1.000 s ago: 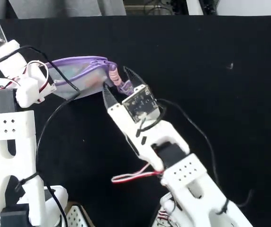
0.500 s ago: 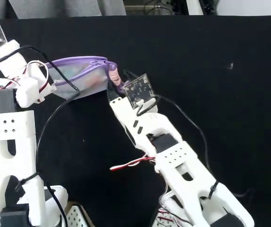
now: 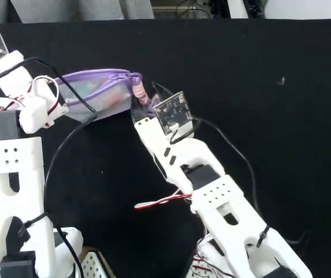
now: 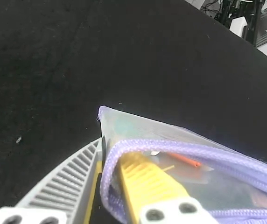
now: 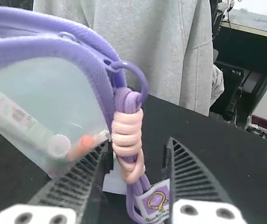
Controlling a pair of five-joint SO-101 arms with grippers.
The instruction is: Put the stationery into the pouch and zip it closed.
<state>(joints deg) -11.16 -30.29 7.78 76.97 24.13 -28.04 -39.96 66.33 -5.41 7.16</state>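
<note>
As the high view shows, your right arm (image 3: 212, 191) slants toward the lilac pouch (image 3: 93, 92) at the table's (image 3: 258, 69) far left.

Left wrist view: your left gripper (image 4: 111, 149) is clamped on the pouch rim.

Right wrist view: your right gripper (image 5: 138, 142), jaws apart, straddles the pink zip cord (image 5: 126, 135). Stationery (image 5: 12, 114) lies inside.

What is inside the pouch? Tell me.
Through the clear wall of the pouch: a pale capped tube and an orange piece. Anything further in is covered by the purple zipper band and the left gripper clamping its edge.
</note>
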